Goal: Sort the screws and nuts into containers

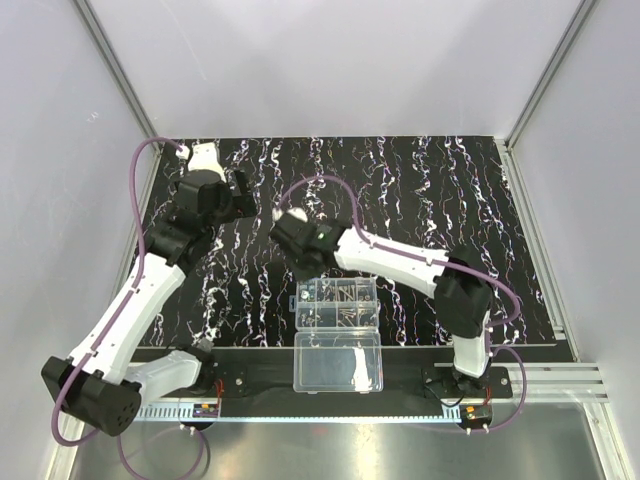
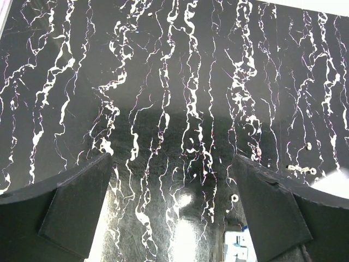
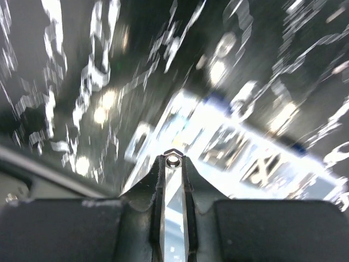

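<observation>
Right wrist view: organizer box and mat motion-blurred. Top view: parts in compartments too small to identify. Left wrist view: pale object cut off at bottom edge

two arms, one clear box

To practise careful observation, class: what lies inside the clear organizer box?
Pale slim screws lie in several compartments of the organizer box. Anything smaller cannot be made out. Nothing covers it.
</observation>
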You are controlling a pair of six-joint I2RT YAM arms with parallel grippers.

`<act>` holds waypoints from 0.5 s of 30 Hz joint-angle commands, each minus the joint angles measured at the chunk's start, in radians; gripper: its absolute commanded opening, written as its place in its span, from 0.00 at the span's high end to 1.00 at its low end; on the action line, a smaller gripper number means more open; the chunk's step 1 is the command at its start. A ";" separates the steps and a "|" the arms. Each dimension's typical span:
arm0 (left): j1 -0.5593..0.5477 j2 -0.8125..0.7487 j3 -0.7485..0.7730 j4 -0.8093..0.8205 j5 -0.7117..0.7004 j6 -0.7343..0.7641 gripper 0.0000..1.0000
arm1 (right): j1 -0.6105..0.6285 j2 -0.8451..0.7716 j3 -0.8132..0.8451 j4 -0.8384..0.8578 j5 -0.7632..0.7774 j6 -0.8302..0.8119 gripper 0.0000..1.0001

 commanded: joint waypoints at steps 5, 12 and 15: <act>-0.004 -0.055 0.039 0.040 -0.004 -0.008 0.01 | 0.091 -0.064 -0.145 0.049 -0.073 0.053 0.99; -0.002 -0.077 0.028 0.054 0.000 -0.011 0.01 | 0.144 -0.018 -0.156 0.076 -0.084 0.056 0.98; -0.002 -0.069 0.031 0.052 0.009 -0.011 0.01 | 0.144 -0.009 -0.142 0.082 -0.071 0.052 0.92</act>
